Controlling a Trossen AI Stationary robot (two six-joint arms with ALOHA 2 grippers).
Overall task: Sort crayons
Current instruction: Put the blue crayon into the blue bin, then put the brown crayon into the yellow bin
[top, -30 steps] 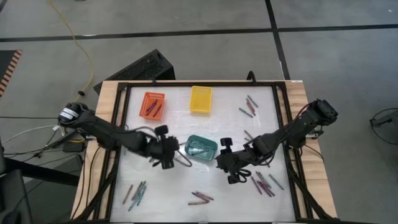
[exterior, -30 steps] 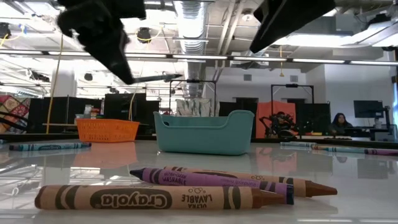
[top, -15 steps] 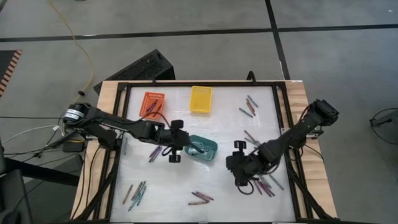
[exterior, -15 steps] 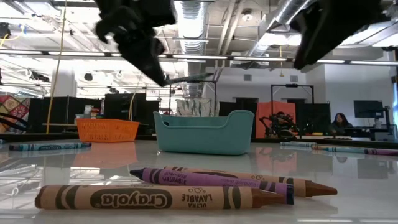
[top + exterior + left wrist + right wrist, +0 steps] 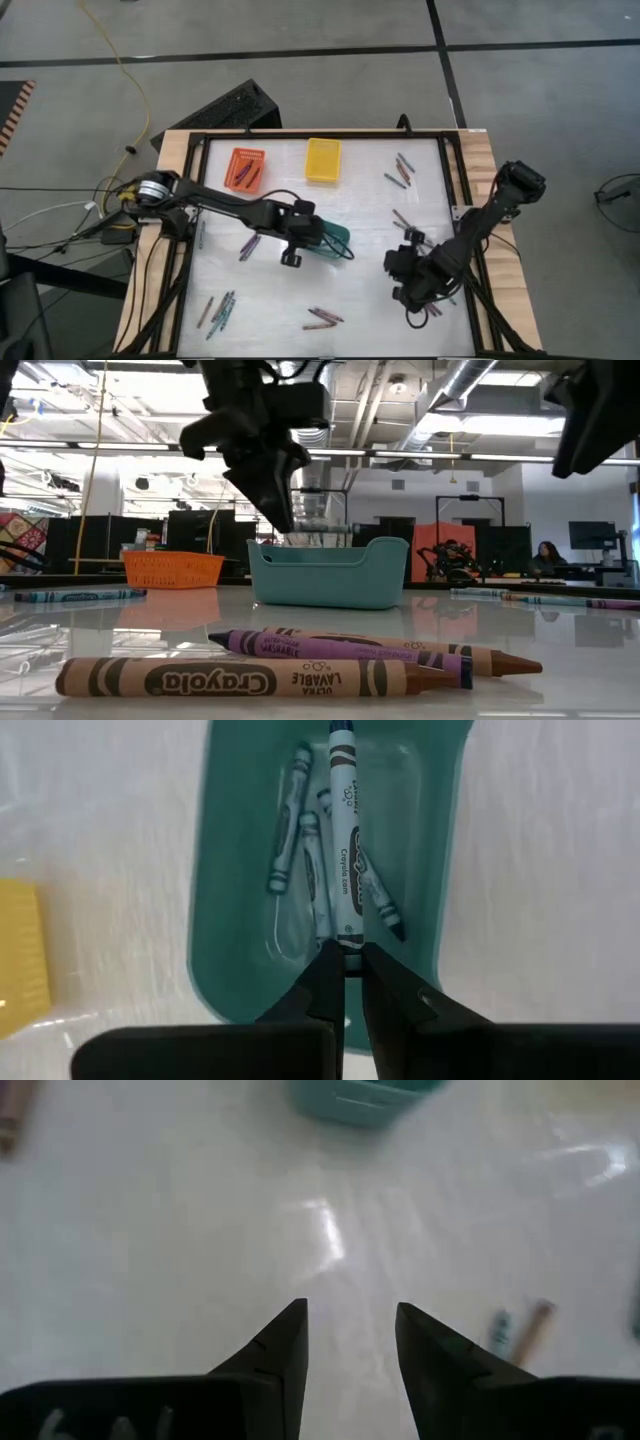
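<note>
Where arm overhangs, teal basket [image 5: 338, 238] half-hidden

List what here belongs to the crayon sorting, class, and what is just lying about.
Job:
- crayon pinched in left tool, over teal basket
- loose crayons on table
- orange basket, yellow basket
- right tool, open over bare table

Lying about:
- yellow cable on floor
- black case behind table

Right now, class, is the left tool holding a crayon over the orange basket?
No, the left tool pinches a teal crayon above the teal basket.
</note>
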